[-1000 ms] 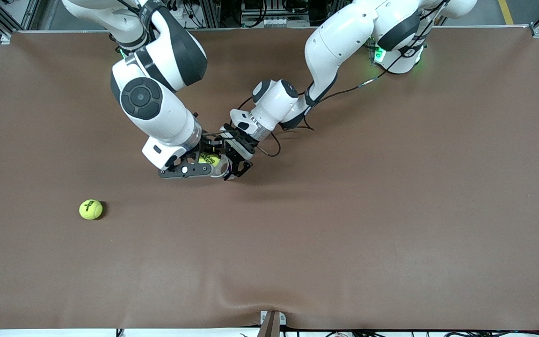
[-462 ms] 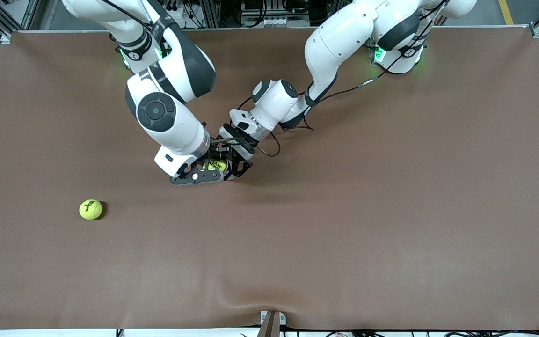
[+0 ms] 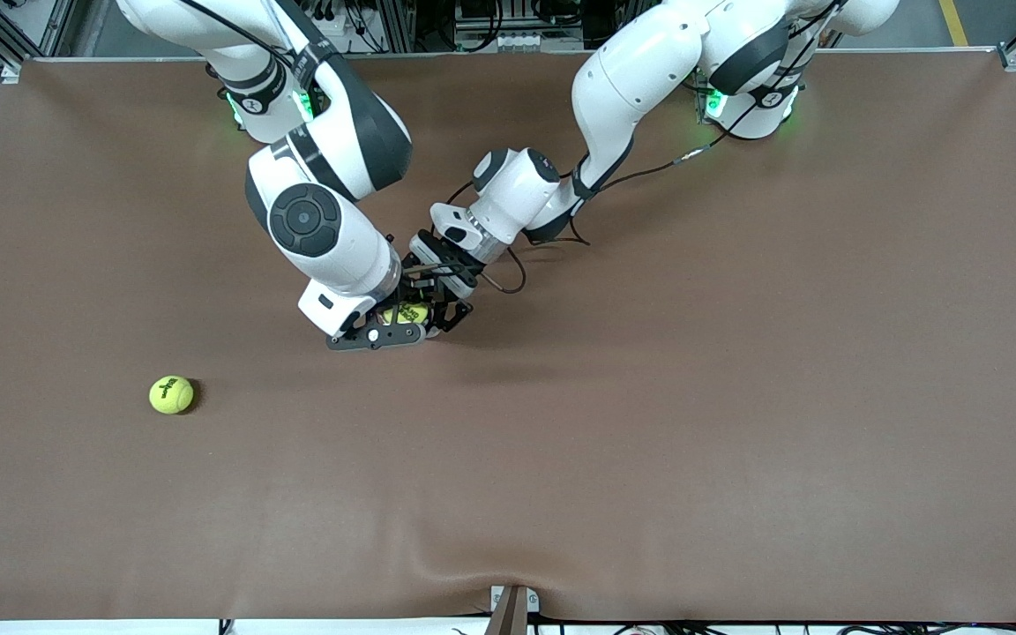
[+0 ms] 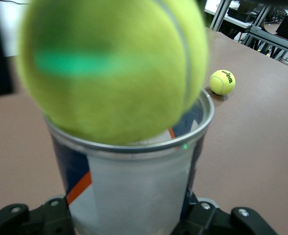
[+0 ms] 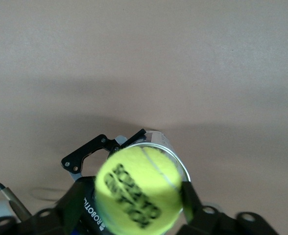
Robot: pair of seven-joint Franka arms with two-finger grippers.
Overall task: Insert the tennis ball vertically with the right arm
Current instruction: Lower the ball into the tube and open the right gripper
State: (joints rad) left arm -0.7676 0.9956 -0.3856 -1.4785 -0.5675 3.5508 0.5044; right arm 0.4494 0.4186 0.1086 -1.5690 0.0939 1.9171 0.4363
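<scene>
My left gripper point(image 3: 439, 310) is shut on an upright tennis ball can point(image 4: 134, 186), white with blue and orange print and a metal rim, open at the top. My right gripper point(image 3: 402, 317) is opening around a yellow tennis ball point(image 3: 407, 313) and lets it go right over the can's mouth. In the left wrist view the ball point(image 4: 109, 68) fills the opening, its underside at the rim. In the right wrist view the ball point(image 5: 139, 196) sits between my fingers point(image 5: 190, 198) with the can's rim point(image 5: 176, 156) showing around it.
A second tennis ball point(image 3: 171, 394) lies loose on the brown table point(image 3: 649, 397), nearer the front camera and toward the right arm's end; it also shows in the left wrist view point(image 4: 222, 82).
My right gripper has come down a little with the ball over the can's mouth. The left gripper and can have barely moved.
</scene>
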